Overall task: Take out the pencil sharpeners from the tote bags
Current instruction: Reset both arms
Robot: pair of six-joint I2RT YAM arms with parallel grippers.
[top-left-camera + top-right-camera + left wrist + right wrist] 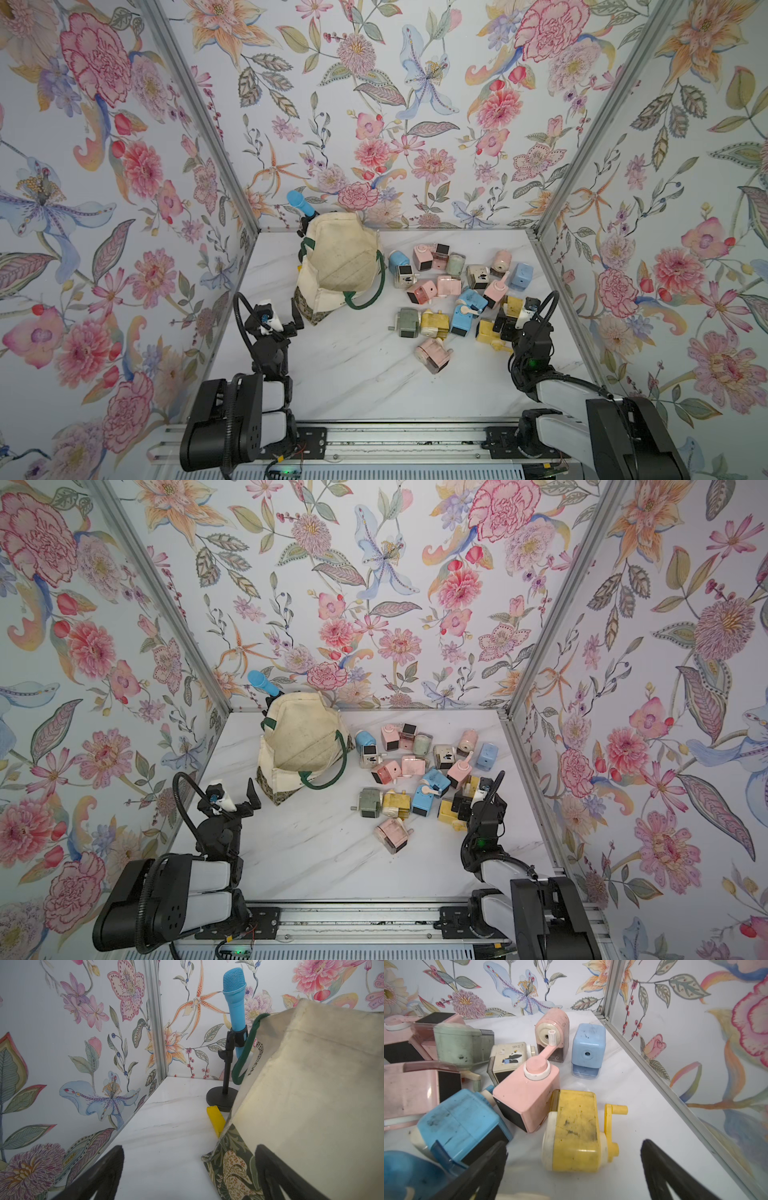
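Presently both sets of jaws are spread wide and nothing is gripped. The left gripper (190,1147) is held by the tote's (338,257) leafy bottom corner; whether it is touched cannot be told. The right gripper (574,1144) is poised over a yellow sharpener (575,1130). A white marble table (353,374) is enclosed by floral walls (415,104). Pastel sharpeners (449,286) are scattered at two o'clock, outside the cream tote, which is slumped open-mouthed at eleven.

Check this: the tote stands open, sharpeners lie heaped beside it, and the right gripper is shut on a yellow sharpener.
Wrong on the grip: in the right wrist view the right gripper is open, jaws wide apart, and the yellow sharpener lies free on the table. The rest holds.
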